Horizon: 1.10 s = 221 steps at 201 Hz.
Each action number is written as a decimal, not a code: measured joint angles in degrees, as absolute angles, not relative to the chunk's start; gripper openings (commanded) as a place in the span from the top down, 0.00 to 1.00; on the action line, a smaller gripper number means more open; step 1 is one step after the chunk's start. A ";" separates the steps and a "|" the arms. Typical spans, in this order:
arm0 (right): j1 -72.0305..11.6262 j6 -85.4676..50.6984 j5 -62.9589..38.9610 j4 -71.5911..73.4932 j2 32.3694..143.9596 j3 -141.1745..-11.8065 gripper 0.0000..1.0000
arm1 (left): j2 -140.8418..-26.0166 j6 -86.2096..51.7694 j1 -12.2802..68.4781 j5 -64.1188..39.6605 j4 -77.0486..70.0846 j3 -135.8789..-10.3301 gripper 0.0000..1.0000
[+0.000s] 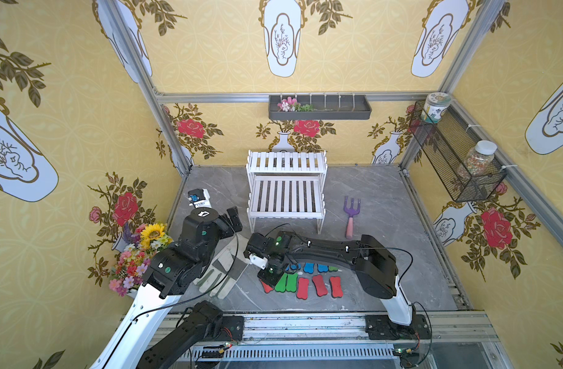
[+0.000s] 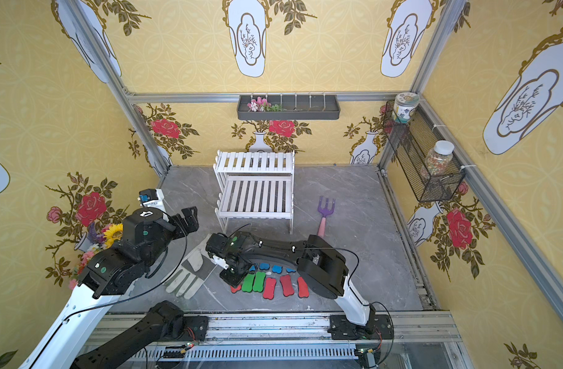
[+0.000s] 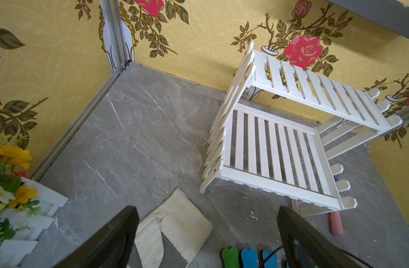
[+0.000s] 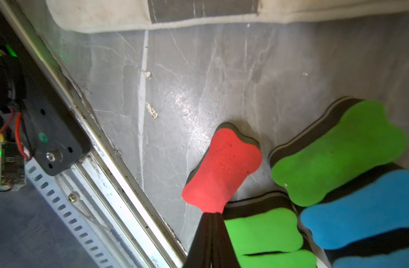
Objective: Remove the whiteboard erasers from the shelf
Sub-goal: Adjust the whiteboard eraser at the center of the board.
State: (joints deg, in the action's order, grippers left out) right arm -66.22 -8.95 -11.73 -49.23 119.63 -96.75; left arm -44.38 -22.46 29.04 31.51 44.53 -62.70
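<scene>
Now the right tool [image 4: 212, 214] pinches a red eraser [image 4: 223, 166] endwise.

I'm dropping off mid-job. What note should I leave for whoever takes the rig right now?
Left tool: open, empty, above the work glove, facing the shelf.
Right tool: shut on one end of a red eraser, low over the table.
Shelf: both tiers bare in both top views.
Other erasers: clustered on the table in front of the shelf, partly hidden under the right arm.
Done: shelf cleared. Left: set the red eraser down with the rest, release.
</scene>
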 measured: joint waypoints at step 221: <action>-63.37 -3.29 -17.98 -55.57 133.56 -110.59 0.83 | -42.68 -23.05 29.04 34.46 45.93 -65.52 0.01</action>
